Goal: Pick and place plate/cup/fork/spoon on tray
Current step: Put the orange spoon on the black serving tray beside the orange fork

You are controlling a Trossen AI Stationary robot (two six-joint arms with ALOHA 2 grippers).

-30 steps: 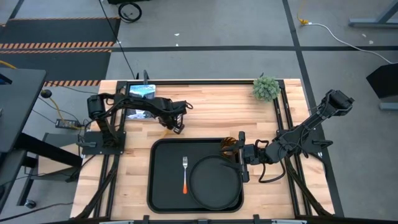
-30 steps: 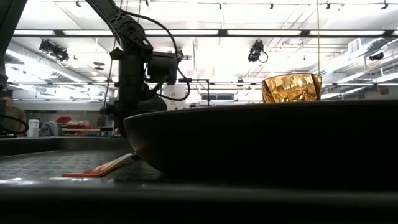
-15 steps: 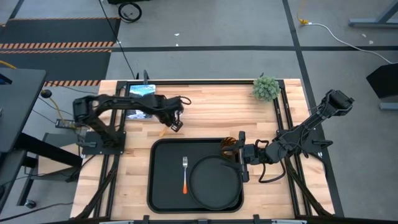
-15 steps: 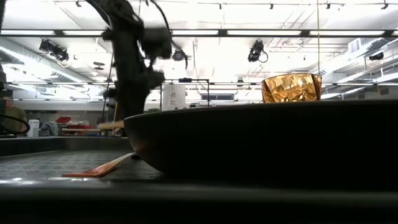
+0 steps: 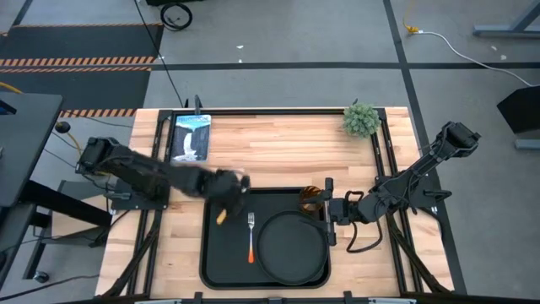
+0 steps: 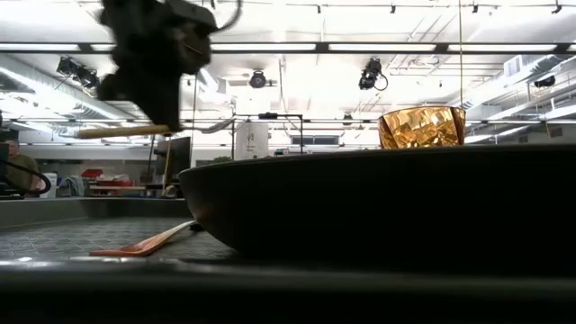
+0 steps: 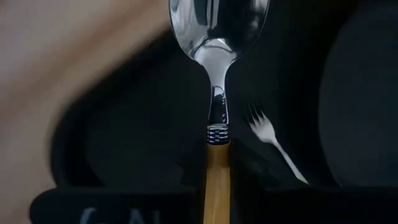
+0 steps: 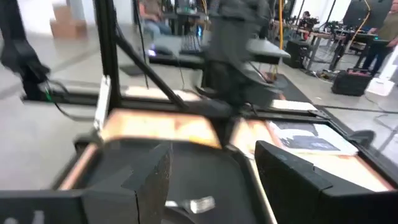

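Note:
The black tray (image 5: 221,268) lies at the table's near middle. On it are the round black plate (image 5: 291,247), the fork (image 5: 251,238) left of the plate, and the amber cup (image 5: 310,198), standing in the tray's far right corner. My left gripper (image 5: 228,192) is shut on the spoon (image 7: 217,37) above the tray's left part. In the low view the gripper (image 6: 160,81) is high, with the spoon's handle (image 6: 121,132) level. My right gripper (image 5: 329,213) is open and empty at the tray's right rim, beside the cup. My left gripper pinches the spoon's orange handle (image 7: 216,163) between its two fingers, just behind the patterned collar. The spoon lies level across the fingers, its silver bowl (image 7: 217,25) sticking out to one side of them. It is lifted clear above the tray, left of the fork (image 7: 272,138).
A small green plant (image 5: 361,119) stands at the table's far right. A flat printed card (image 5: 189,136) lies at the far left. Bare wood shows between them. Metal frame rails run along both table sides. People stand in the room beyond (image 8: 373,43).
My left gripper has carried the spoon from the table's far left, beside the printed card, toward the near edge. It is now over the tray's left part. The spoon stays clear of the table. My right arm has kept still.

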